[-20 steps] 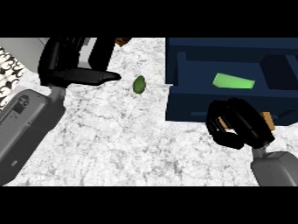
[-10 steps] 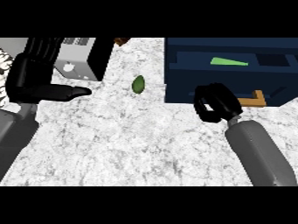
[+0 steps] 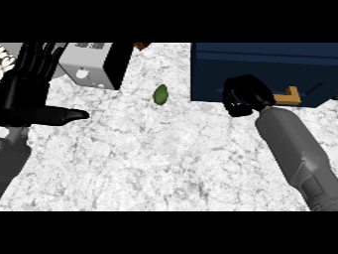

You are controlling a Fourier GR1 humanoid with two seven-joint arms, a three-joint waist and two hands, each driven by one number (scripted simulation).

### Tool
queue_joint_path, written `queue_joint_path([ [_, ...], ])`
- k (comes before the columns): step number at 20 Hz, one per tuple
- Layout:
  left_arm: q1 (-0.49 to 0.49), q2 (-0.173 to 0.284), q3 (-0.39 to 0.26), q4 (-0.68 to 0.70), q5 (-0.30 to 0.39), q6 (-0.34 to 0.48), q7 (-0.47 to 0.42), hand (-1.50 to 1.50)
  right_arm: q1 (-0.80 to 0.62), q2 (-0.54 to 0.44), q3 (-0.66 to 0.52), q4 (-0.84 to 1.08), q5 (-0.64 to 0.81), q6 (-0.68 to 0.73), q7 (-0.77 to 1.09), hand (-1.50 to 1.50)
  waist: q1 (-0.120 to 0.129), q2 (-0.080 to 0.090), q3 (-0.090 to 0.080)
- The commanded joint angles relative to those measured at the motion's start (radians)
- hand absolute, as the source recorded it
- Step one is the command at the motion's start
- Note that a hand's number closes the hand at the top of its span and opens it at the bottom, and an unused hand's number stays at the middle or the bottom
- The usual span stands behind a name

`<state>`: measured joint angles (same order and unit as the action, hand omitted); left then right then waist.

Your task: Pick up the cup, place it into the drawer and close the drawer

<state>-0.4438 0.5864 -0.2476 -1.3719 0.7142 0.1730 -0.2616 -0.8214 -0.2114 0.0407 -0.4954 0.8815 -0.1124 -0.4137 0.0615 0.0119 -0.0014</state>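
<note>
- R hand (image 3: 243,95) sits at the front face of the navy drawer (image 3: 274,74), fingers curled in, nothing visibly held. Looks like it's up against the drawer front near its lower-left corner, tho I can't confirm actual contact from this angle.
- Cup: can't see it anywhere in head view. My guess is it's already inside the drawer, but I can't see inside, so unconfirmed.
- Drawer shows as a dark blue block at the upper right of the bench (image 3: 164,163). From here I only get its top and front face; no interior visible. Can't tell for sure if it's fully shut.
- Key relation for the next move: drawer lies straight ahead of the R hand, away from the robot, long axis running left-right across the view. A push goes forward along the R forearm's line. R arm is far nearer; L is well apart on the other side.
- L hand (image 3: 27,94) open at left edge, fingers straight and up, thumb out to the right. Resting, not involved.
- Small tan bracket-shaped piece (image 3: 291,95) just right of the R hand, against the drawer front. Maybe a handle, can't tell.
- Small green oval thing (image 3: 160,94) lies on the bench between the hands, near the drawer's left corner, long axis roughly up-down in view. Not the cup as far as I can judge.
- Grey box appliance (image 3: 91,67) w/ black side at upper left.
- Labels/writing: none readable.
</note>
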Motion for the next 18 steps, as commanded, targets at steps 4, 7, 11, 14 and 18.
queue_joint_path([
  [4,0.016,0.016,0.02,-0.002,0.016,-0.071,0.001,-1.5,-0.136,-0.082,-0.089,0.196,-0.037,0.038,-0.016,1.5,0.033,0.025,0.004],
  [7,0.023,-0.03,-0.006,-0.016,0.002,-0.045,-0.011,-1.5,-0.158,-0.127,-0.104,0.211,-0.056,0.086,-0.046,1.5,0.036,0.027,0.005],
  [11,0.009,-0.023,-0.007,-0.017,0.007,-0.077,-0.002,-1.5,-0.122,-0.13,-0.119,0.225,-0.073,0.066,-0.088,1.5,0.051,0.04,0.007],
  [14,0.021,-0.054,-0.017,0.002,-0.006,-0.068,-0.029,-1.5,-0.152,-0.1,-0.142,0.216,-0.095,0.039,-0.064,1.5,0.053,0.041,0.005],
  [18,0.005,-0.055,-0.017,0.005,-0.007,-0.067,-0.014,-1.5,-0.165,-0.14,-0.161,0.219,-0.114,0.077,-0.097,1.5,0.054,0.042,0.006],
])
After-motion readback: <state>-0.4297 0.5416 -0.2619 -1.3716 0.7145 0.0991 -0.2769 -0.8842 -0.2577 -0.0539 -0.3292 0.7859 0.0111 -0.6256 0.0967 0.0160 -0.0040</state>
